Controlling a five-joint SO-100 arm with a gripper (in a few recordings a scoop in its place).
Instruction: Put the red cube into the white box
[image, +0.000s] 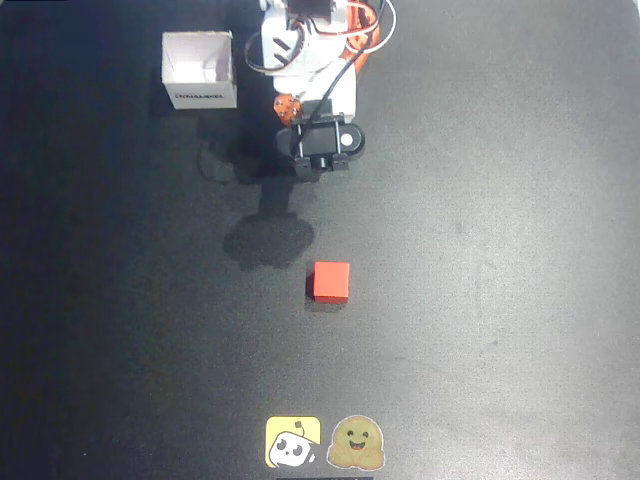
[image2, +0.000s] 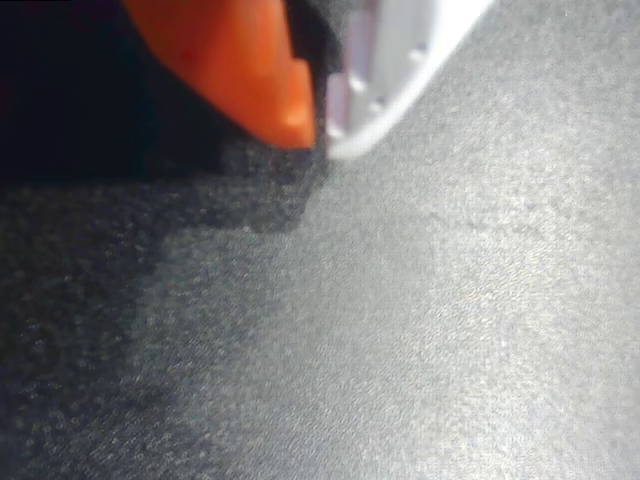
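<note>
currently the red cube (image: 330, 282) lay on the worktop (image: 500, 250), well apart from the white box (image: 199, 70); jaws were pressed together, empty.

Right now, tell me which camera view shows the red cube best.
The overhead view. The red cube sits whole and unobstructed on the dark table, below the arm and apart from the white box. The wrist view gives nothing of it, just the fingers, closed together, over bare table.

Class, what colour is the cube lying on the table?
Orange-red; the red cube shows best in the overhead view.
</note>
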